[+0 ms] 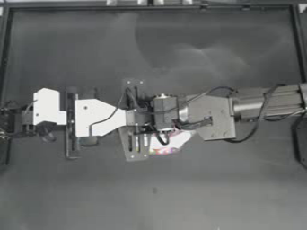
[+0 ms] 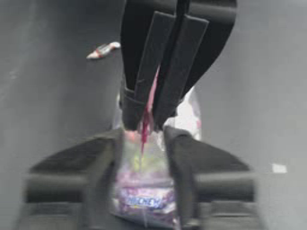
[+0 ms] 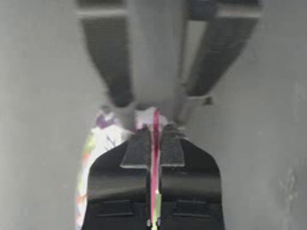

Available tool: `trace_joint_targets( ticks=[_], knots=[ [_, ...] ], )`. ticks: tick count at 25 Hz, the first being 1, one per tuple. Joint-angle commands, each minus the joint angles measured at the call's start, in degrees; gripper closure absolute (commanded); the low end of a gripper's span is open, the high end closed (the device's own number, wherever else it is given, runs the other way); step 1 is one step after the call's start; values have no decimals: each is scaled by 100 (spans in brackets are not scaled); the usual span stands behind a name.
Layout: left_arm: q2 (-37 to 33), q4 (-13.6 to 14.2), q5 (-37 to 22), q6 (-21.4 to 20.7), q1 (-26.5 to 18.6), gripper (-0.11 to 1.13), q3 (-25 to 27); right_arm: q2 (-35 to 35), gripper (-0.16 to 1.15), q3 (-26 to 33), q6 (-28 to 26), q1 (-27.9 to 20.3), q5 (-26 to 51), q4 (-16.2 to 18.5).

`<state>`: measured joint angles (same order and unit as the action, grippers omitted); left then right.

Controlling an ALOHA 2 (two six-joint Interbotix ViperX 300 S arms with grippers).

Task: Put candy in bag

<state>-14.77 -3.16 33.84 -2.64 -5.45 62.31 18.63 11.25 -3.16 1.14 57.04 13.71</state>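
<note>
The bag [image 1: 169,143] is between both arms at the table's middle. It is clear plastic with multicoloured sweets [image 2: 144,179] showing through and a pink zip strip [image 3: 155,157]. My left gripper [image 2: 145,134] is open over the bag's body, one jaw on each side. My right gripper [image 3: 155,132] comes from the opposite side and is shut on the pink strip at the bag's mouth. The candy [image 2: 103,49], small, red and whitish with twisted ends, lies on the table beyond the left gripper, apart from both.
A raised dark rim [image 1: 150,8] runs around the dark table. A small white mark [image 2: 278,168] sits on the surface beside the left gripper. Both arms [image 1: 96,117] [image 1: 264,101] cross the table's middle band.
</note>
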Motion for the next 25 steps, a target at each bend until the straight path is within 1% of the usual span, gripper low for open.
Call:
trace_joint_targets(
  ticks=[1,3,18,21,25],
  knots=[
    [-53,0,9,-9,-9,37,-123,-308,92,53,-9,9,-44,18],
    [-53,0,0,-9,-9,39,-123,-308,92,53,0,9,-44,18],
    [9,0,0,-9,-9,42,-167,-299,92,53,-9,9,-44,18],
    [18,0,0,-9,-9,51,-176,-290,92,53,-9,9,-44,18],
    [-44,0,-9,-18,-9,70,-141,-281,92,62,-9,9,-44,18]
  ],
)
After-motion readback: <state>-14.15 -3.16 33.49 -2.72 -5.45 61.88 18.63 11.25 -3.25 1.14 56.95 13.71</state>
